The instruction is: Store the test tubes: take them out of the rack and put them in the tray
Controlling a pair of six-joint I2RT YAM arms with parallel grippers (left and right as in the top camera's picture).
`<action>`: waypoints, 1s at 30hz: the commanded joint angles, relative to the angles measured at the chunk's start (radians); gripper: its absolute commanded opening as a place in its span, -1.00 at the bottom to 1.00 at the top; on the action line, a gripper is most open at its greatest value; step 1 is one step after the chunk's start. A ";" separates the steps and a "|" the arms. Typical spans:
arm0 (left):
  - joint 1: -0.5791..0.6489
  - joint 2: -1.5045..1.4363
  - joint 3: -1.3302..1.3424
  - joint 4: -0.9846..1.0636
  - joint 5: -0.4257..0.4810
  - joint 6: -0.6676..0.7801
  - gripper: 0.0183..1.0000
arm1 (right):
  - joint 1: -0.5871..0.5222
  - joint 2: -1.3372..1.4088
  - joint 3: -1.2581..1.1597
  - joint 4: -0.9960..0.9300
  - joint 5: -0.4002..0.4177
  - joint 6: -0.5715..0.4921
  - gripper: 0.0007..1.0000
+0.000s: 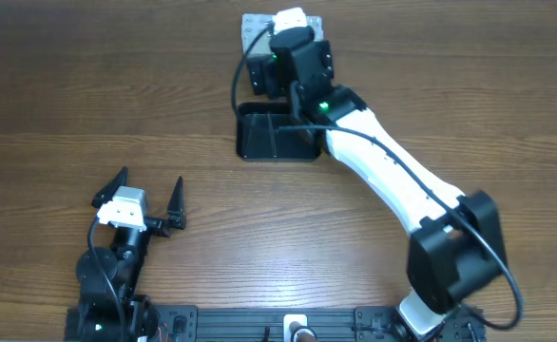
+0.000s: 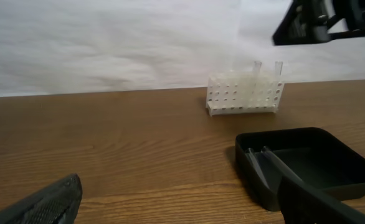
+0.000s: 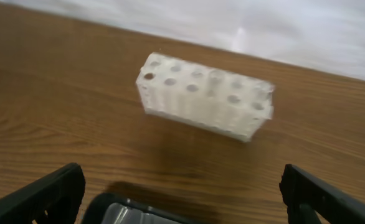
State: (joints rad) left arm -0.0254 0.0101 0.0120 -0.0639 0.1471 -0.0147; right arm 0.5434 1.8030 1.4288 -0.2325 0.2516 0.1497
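The white test tube rack (image 1: 254, 26) stands at the table's far middle, with two clear tubes (image 2: 258, 67) sticking up from it. Just in front of it lies the black tray (image 1: 256, 142), which holds two clear tubes on its left side. My right gripper (image 1: 277, 57) hangs above the tray's far edge, open and empty, looking down at the rack (image 3: 204, 93); its fingers (image 3: 39, 199) stand wide apart. Near the front left, my left gripper (image 1: 149, 179) is open and empty, facing the rack (image 2: 245, 93) and the tray (image 2: 307, 165) from a distance.
The wooden table (image 1: 88, 85) is bare to the left and right of the rack and tray. A white wall (image 2: 108, 43) rises behind the table's far edge. The right arm (image 1: 393, 171) stretches diagonally across the right half.
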 commanded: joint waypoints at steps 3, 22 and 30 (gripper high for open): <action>0.006 -0.006 -0.006 0.000 0.013 0.015 1.00 | 0.001 0.103 0.142 -0.011 0.038 0.081 0.98; 0.006 -0.006 -0.006 0.000 0.013 0.015 1.00 | 0.026 0.195 0.242 0.008 0.183 0.175 0.98; 0.006 -0.006 -0.006 0.000 0.013 0.015 1.00 | -0.001 0.349 0.426 -0.075 0.187 0.154 0.99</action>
State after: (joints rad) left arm -0.0254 0.0101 0.0120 -0.0639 0.1471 -0.0147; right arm 0.5571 2.0956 1.7714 -0.2802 0.4217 0.3027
